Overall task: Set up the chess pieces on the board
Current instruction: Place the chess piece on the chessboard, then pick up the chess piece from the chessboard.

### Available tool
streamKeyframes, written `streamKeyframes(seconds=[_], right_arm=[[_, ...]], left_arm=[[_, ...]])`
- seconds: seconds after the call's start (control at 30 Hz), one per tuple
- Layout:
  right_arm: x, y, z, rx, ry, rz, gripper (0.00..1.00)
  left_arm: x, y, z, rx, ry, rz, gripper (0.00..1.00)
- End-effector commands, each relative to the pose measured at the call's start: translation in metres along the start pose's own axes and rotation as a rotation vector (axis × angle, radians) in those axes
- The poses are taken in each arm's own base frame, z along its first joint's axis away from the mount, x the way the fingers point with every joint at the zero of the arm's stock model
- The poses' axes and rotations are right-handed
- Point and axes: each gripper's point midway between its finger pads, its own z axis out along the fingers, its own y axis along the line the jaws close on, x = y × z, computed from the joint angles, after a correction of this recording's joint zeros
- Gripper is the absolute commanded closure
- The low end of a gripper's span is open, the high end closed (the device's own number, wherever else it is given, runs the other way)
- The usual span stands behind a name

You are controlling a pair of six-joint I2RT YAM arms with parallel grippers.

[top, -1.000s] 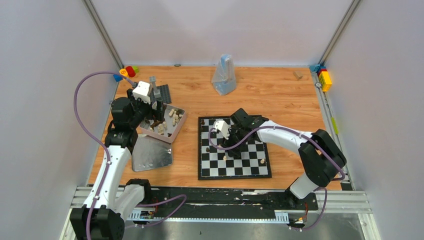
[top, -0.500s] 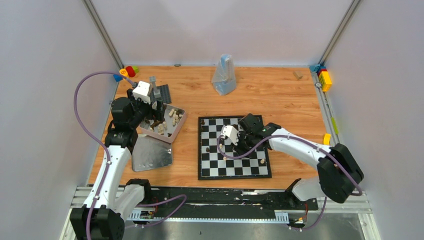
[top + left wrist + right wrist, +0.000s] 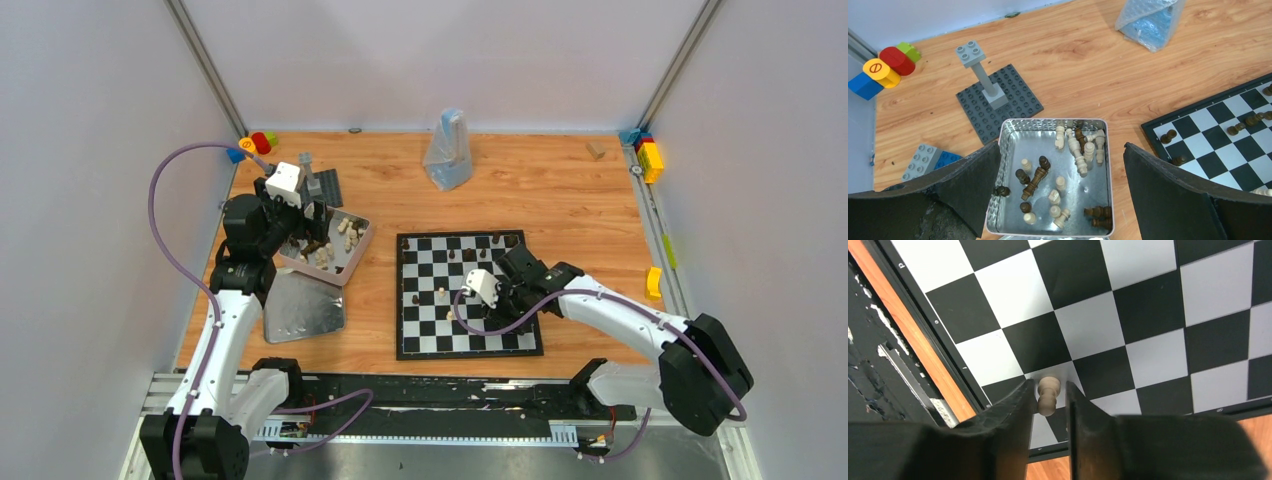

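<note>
The board (image 3: 425, 345) lies right of centre, with a few dark chess pieces (image 3: 454, 255) along its far rows and two cream ones (image 3: 440, 292) in its middle. My right gripper (image 3: 507, 303) is low over the board's near right part. In the right wrist view its jaws (image 3: 1049, 390) stand narrowly open around an upright cream pawn (image 3: 1048, 395); the left finger touches it and the right one is slightly apart. My left gripper (image 3: 1060, 195) is wide open and empty above the silver tin (image 3: 1008, 150), which holds several dark and cream pieces (image 3: 1078, 150).
The tin's lid (image 3: 305, 310) lies in front of the tin. A dark grey studded plate with a grey brick tower (image 3: 983, 80) stands behind the tin. Coloured bricks (image 3: 255, 143) sit at the far left and far right (image 3: 650, 158). A plastic bag (image 3: 448, 150) is at the back.
My right gripper has moved from the board's middle to its near right part and now has its jaws around the cream pawn there. The left arm has not moved.
</note>
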Motion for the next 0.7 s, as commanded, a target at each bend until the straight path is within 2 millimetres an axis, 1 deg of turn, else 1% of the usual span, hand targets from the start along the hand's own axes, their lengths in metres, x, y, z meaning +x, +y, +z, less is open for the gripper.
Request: streamKeyframes(seconds=[0.0, 0.1, 0.17, 0.2, 0.3, 0.43, 0.57, 0.67], right_arm=[[0.0, -0.007, -0.001, 0.025, 0.002, -0.004, 0.61], [-0.02, -0.01, -0.008, 0.023, -0.053, -0.002, 0.44], [-0.039, -0.01, -0.013, 0.004, -0.101, 0.002, 0.35], [-0.051, -0.012, -0.017, -0.004, -0.131, 0.001, 0.33], [-0.077, -0.01, -0.019, -0.054, -0.185, 0.004, 0.3], [-0.102, -0.007, -0.011, -0.112, -0.217, -0.016, 0.3], [-0.118, 0.001, 0.003, -0.158, -0.213, -0.051, 0.31], [-0.125, 0.008, 0.015, -0.181, -0.201, -0.083, 0.31]], left_arm=[[-0.008, 0.001, 0.0, 0.004, -0.022, 0.019, 0.0], [-0.008, 0.001, -0.001, 0.003, -0.023, 0.019, 0.0], [-0.008, 0.001, -0.001, 0.004, -0.022, 0.02, 0.0], [-0.008, 0.001, -0.001, 0.004, -0.023, 0.02, 0.0], [-0.008, 0.002, -0.001, 0.002, -0.025, 0.023, 0.0], [-0.009, 0.001, -0.001, 0.003, -0.027, 0.023, 0.0], [-0.01, 0.002, -0.002, -0.001, -0.027, 0.024, 0.0], [-0.01, 0.002, -0.002, -0.002, -0.027, 0.024, 0.0]])
